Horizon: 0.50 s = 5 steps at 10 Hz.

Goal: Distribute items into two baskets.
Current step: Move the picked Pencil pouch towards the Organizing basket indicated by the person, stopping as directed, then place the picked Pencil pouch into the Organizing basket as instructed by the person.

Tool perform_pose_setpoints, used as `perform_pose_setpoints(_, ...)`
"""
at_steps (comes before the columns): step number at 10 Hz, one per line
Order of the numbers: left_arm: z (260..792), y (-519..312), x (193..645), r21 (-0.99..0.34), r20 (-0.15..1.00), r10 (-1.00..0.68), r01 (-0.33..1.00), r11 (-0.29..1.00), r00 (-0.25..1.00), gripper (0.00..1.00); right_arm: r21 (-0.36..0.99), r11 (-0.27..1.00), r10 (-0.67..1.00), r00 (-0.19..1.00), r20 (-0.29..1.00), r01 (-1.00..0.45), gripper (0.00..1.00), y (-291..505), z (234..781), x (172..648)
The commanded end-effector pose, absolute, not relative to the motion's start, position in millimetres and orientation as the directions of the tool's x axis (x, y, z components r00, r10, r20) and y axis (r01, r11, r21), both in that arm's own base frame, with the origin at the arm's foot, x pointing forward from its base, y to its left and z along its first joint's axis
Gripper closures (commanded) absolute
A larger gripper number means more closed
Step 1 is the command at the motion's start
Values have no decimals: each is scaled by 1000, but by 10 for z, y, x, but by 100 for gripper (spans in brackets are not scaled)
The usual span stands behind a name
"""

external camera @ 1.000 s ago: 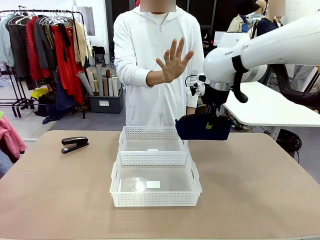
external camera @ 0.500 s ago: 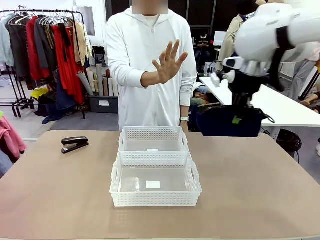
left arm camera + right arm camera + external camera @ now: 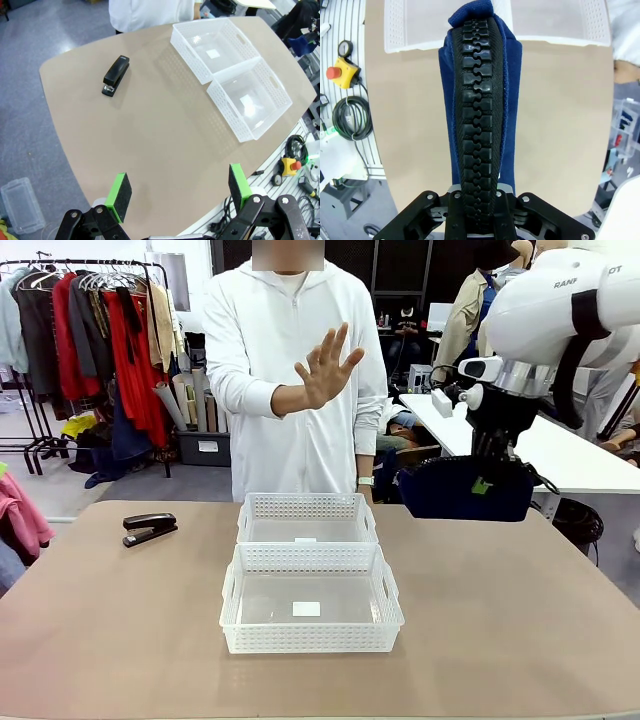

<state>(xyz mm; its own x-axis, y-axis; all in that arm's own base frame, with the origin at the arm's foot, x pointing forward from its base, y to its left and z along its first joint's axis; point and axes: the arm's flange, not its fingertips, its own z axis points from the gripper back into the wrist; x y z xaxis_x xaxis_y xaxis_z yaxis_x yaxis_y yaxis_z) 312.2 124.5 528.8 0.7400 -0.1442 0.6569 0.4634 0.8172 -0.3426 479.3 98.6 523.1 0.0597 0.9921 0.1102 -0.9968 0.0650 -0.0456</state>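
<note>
My right gripper (image 3: 484,483) is shut on the navy blue pouch (image 3: 463,490), which hangs in the air above the table's far right, to the right of the baskets. Its black zipper (image 3: 478,120) runs up the middle of the right wrist view, pinched low between the jaws of the right gripper (image 3: 478,206). Two white lattice baskets stand end to end at the table's middle, the near basket (image 3: 311,601) and the far basket (image 3: 305,519). The black stapler (image 3: 149,529) lies at the far left. High over the table, my left gripper (image 3: 179,189) hangs open with nothing between its pads.
A person in white stands behind the far basket with one open hand (image 3: 327,368) raised, palm toward me. A clothes rack (image 3: 90,330) stands behind on the left and a white table (image 3: 560,455) on the right. An emergency stop button (image 3: 291,165) and cables lie off the table's edge.
My right arm has carried the pouch to the right, away from the far basket, and a little higher. The person's raised hand has shifted slightly left.
</note>
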Motion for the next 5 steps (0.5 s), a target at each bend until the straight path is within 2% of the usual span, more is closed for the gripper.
perform_pose_setpoints(1,5289,1245,3116,-343,659,-144,465,816,738,0,-55,68,992,62,111,-996,100,969,5274,4778)
perform_pose_setpoints(5,5289,1245,3116,-343,659,-144,465,816,738,0,-55,68,992,62,111,-996,100,969,5274,4778)
